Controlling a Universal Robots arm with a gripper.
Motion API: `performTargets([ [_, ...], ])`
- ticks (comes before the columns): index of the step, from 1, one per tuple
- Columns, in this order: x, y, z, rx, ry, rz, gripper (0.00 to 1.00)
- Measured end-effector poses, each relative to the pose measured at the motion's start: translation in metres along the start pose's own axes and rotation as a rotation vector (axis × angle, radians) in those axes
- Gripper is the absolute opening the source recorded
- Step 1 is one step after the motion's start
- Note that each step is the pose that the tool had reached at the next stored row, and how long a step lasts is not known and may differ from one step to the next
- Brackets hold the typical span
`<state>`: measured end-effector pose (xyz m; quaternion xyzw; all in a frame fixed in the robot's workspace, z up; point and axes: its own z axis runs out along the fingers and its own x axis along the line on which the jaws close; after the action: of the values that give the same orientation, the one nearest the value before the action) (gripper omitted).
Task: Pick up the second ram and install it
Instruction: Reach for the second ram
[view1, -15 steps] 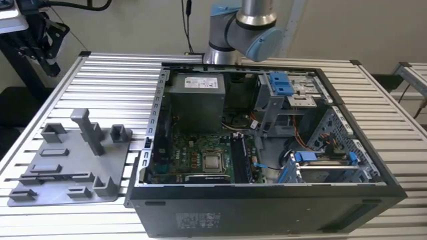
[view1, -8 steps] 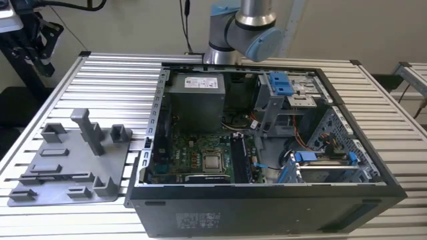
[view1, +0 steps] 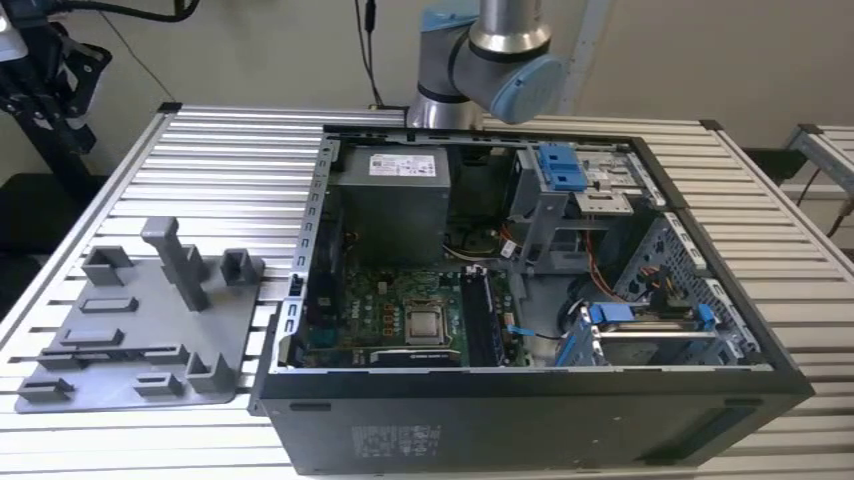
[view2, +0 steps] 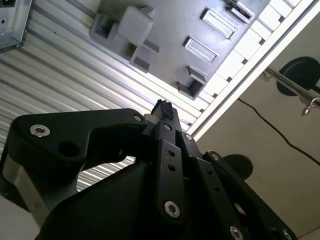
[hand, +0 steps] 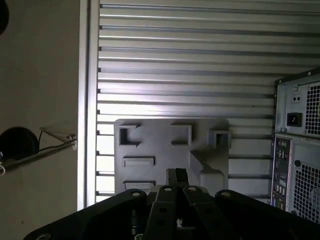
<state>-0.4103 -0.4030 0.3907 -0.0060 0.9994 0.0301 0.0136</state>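
Grey tray (view1: 134, 330) on surface (view1: 227, 150): a stick aboard. End effector (hand: 176, 173) above it, fingers together, empty. Ram (view1: 481, 318) apparently slotted in board (view1: 380, 300). Risk: half-seated, unlatched stick works loose.

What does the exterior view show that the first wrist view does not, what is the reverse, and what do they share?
Exterior view: the open inside of the computer case, with the motherboard, the grey power-supply box and blue drive clips, and the arm behind the case.
First wrist view: the gripper, the case's rear panel with its power socket, and the floor.
Both: the grey holder tray, the slatted table and the case.
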Motion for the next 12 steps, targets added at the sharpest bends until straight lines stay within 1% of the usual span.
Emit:
performTargets([
  [2, 0.0005, -0.0005, 0.0, 0.0, 0.0, 0.0, 0.11],
  [5, 0.0012, -0.0058, 0.0001, 0.0, 0.0, 0.0, 0.11],
  [8, 0.0013, -0.0151, 0.0001, 0.0, 0.0, 0.0, 0.11],
  [12, 0.0015, -0.0327, 0.0004, 0.0001, 0.0001, 0.0, 0.11],
])
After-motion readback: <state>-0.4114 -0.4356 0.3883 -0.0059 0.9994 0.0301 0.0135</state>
